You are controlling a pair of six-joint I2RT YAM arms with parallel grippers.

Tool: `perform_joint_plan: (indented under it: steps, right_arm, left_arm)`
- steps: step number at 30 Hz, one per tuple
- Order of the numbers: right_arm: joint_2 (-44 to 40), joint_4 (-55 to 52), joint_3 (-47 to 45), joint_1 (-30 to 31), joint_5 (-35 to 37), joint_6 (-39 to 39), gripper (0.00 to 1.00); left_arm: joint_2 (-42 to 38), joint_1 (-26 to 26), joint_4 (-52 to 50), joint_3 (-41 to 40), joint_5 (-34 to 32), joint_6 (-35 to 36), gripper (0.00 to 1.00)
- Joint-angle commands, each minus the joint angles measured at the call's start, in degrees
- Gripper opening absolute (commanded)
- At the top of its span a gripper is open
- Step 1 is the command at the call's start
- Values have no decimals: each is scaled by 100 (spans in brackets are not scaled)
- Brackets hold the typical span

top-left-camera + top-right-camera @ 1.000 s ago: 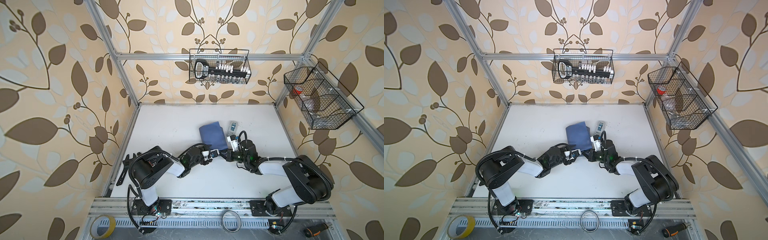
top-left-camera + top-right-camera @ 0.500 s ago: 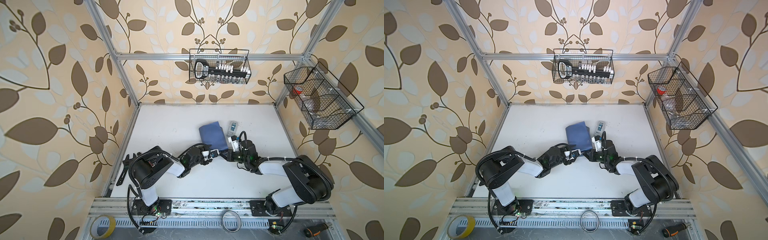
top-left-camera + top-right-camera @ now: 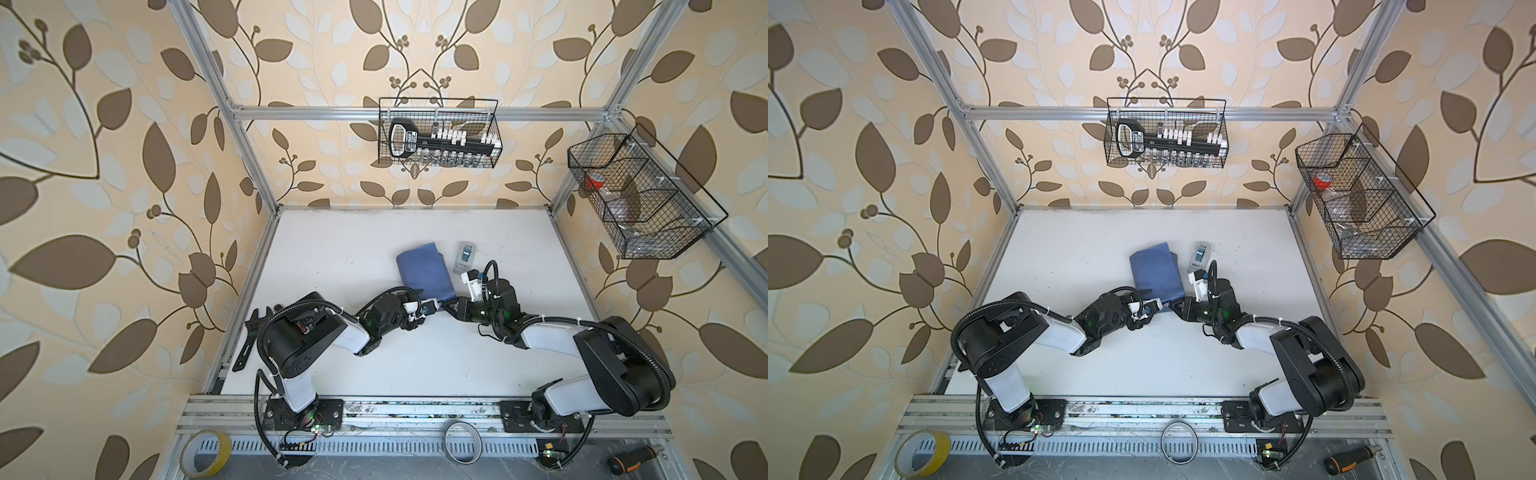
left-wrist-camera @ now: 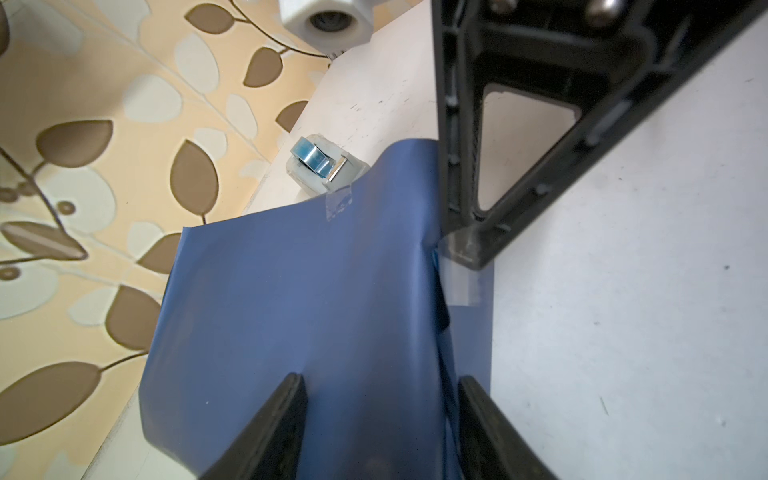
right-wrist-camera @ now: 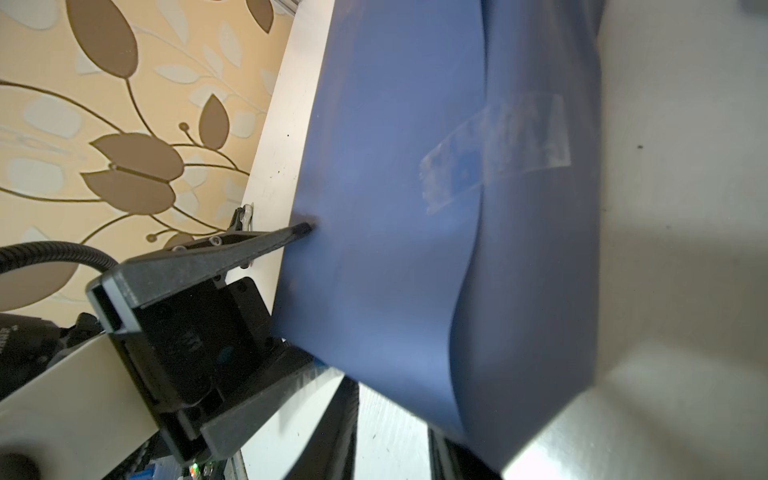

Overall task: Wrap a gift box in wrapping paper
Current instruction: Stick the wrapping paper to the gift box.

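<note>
Two left fingers (image 4: 270,436) astride wrapping paper (image 4: 311,291)

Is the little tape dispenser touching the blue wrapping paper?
Apart. In both top views, a strip of bare white table shows between the tape dispenser and the wrapping paper.
</note>
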Motion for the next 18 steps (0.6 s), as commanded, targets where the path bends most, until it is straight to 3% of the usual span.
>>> perform_joint_plan:
  steps: [1, 4, 11, 18]
  right_arm:
    - [-226, -337, -144, -27, 121, -229, 32]
    - [-403, -411, -188, 47, 136, -307, 32]
    - [-316, -120, -87, 347, 61, -224, 16]
    - [-244, -25, 109, 441, 76, -134, 12]
  left_arm:
    - [85, 30, -355, -135, 19, -46, 58]
    - [92, 26, -356, -135, 16, -44, 58]
    - [94, 29, -356, -121, 22, -44, 58]
    - [85, 29, -353, -120, 21, -44, 58]
